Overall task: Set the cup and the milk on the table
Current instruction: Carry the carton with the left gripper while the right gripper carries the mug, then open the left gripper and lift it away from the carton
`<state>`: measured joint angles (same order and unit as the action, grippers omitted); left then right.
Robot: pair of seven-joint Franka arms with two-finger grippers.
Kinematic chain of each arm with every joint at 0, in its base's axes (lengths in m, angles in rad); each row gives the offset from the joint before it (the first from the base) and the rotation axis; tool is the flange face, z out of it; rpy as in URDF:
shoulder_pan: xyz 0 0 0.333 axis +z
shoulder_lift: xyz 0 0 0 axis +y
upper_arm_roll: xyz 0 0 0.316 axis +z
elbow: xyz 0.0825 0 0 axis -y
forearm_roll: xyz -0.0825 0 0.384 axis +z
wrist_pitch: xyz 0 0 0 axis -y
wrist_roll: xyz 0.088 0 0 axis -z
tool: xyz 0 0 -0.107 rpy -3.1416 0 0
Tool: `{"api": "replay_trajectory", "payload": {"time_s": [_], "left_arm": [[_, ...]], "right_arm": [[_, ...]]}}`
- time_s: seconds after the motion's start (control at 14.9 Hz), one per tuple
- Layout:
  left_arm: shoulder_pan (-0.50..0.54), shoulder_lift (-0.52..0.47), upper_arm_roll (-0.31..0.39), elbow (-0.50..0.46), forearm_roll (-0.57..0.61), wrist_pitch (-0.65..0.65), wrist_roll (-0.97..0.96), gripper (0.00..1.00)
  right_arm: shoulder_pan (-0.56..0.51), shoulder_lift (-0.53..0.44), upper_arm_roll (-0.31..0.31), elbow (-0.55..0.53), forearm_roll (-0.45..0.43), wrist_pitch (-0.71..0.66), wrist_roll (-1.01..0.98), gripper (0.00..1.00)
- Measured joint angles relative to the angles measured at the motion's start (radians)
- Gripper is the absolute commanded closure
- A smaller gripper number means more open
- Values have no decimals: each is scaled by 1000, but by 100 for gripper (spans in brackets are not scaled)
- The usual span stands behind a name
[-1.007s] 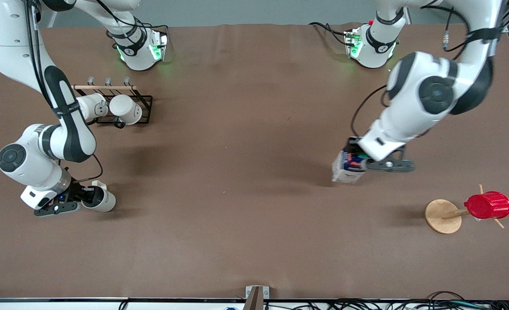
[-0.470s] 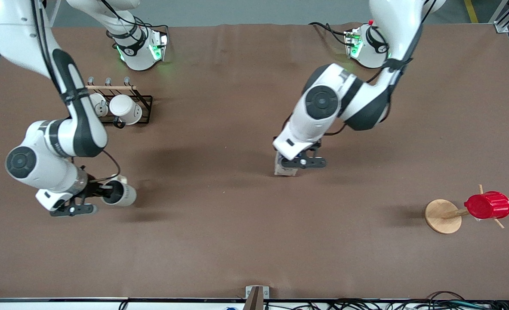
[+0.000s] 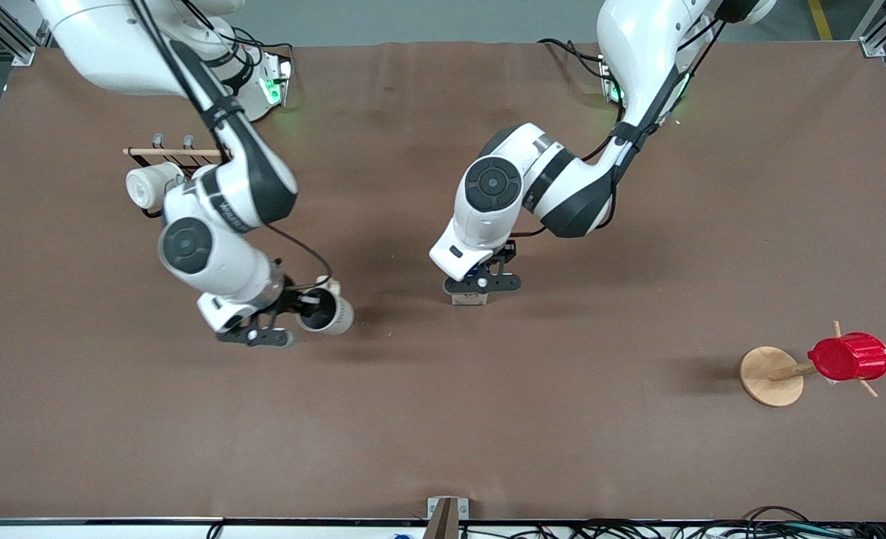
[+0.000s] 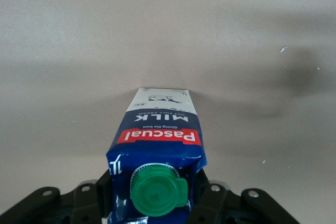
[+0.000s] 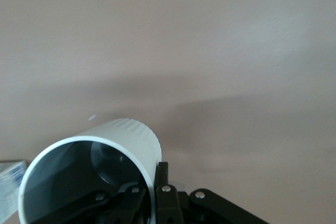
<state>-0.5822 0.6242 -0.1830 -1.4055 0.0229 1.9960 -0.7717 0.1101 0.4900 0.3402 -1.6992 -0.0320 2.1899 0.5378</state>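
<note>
My right gripper (image 3: 298,312) is shut on the rim of the cream-beige cup (image 3: 326,312) and holds it upright just over the brown table (image 3: 637,449), near the middle. In the right wrist view one finger (image 5: 160,178) is outside the cup (image 5: 126,135) and the other is inside. My left gripper (image 3: 482,285) is shut on the dark blue milk carton (image 3: 469,299), upright at the table's middle. The left wrist view shows its red label band and green cap (image 4: 157,191). I cannot tell whether its base touches the table.
A black wire rack with a wooden rail (image 3: 171,152) and a white mug (image 3: 145,187) stands toward the right arm's end. A wooden stand (image 3: 771,376) with a red ribbed cup (image 3: 849,357) stands toward the left arm's end.
Both arms have swung toward the table's middle. The left gripper carried the milk in from its end. The right gripper carried the cup in from its end.
</note>
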Motion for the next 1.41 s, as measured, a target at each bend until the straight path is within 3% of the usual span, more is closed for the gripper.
{"api": "replay_trajectory", "payload": {"time_s": [0.34,0.54,0.87,1.07,1.34,1.41], "left_arm": [[3,-1,6,12,3,0,0,0],[13,-27,6,30,3,-4,0,0],[87,-179,4,28,3,-121,19,0],[161,-299,2,-47,2,-135,96,0],[251,-447,2,-169,-10,-146,223,0],[269,-476,2,-187,-11,-161,251,0]], "right_arm": [[105,50,34,-1,-19,64,153,100],[140,96,34,-1,-90,115,234,99],[185,158,36,-1,-136,189,267,98],[215,164,36,-1,-154,193,312,96],[238,174,36,-1,-189,197,360,82],[243,178,36,-1,-192,206,368,62]]}}
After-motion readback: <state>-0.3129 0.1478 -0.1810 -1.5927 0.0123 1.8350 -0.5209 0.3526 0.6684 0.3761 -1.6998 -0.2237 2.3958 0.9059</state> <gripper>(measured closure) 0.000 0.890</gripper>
